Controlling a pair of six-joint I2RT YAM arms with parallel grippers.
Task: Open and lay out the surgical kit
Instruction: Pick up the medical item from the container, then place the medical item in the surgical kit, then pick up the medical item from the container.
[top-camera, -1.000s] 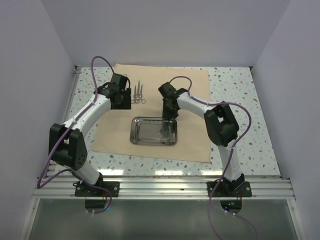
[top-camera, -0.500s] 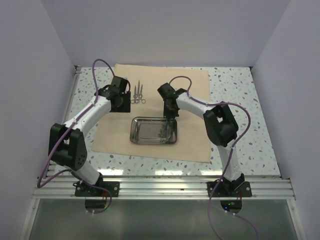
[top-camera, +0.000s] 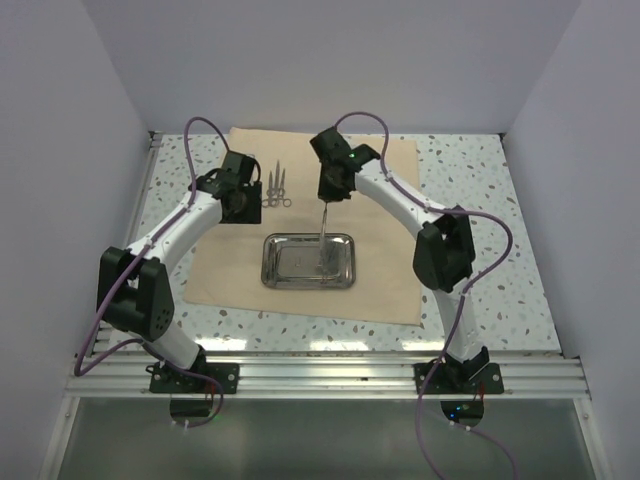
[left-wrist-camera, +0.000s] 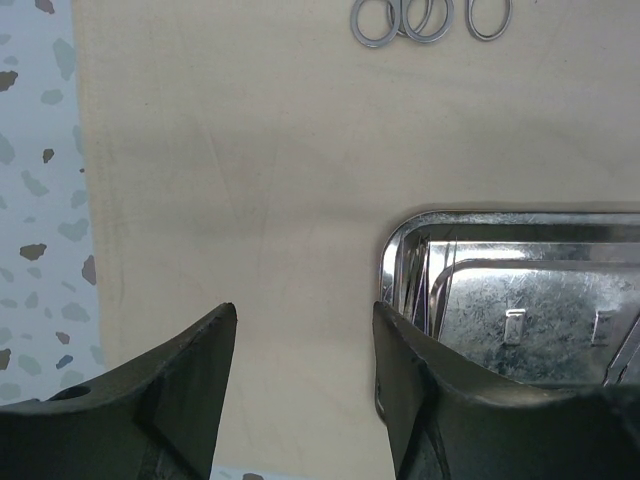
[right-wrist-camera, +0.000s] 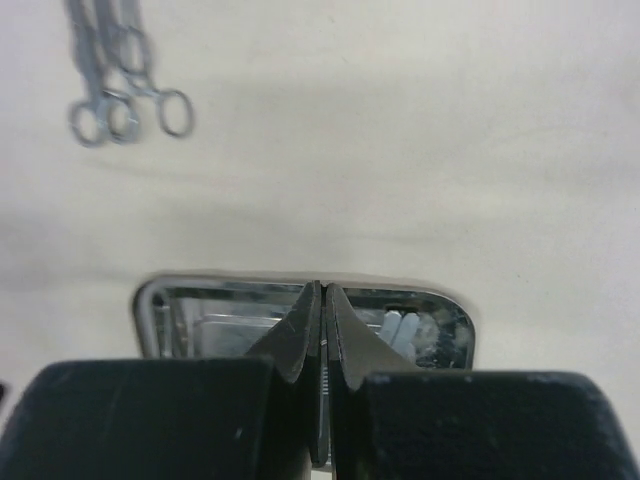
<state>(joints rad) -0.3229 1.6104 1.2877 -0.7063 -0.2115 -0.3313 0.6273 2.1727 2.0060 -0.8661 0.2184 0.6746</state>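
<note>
The tan cloth wrap (top-camera: 385, 175) lies spread flat on the table, with the steel tray (top-camera: 290, 262) on its near middle. Three ring-handled instruments (top-camera: 276, 186) lie side by side on the cloth behind the tray, their rings (left-wrist-camera: 430, 18) (right-wrist-camera: 125, 108) showing in both wrist views. My right gripper (top-camera: 328, 196) (right-wrist-camera: 320, 292) hovers above the tray's far edge (right-wrist-camera: 200, 305), shut on a thin metal instrument (top-camera: 325, 220) that hangs down toward the tray. My left gripper (top-camera: 240, 205) (left-wrist-camera: 305, 320) stands open over bare cloth (left-wrist-camera: 250, 150), just left of the tray's corner (left-wrist-camera: 400, 240).
The speckled tabletop (top-camera: 480, 180) shows around the cloth on both sides. Pale walls close in the left, right and back. An aluminium rail (top-camera: 320, 375) with both arm bases runs along the near edge.
My right gripper has shut on an instrument in the tray and risen toward the back, lifting it. The left arm has barely moved.
</note>
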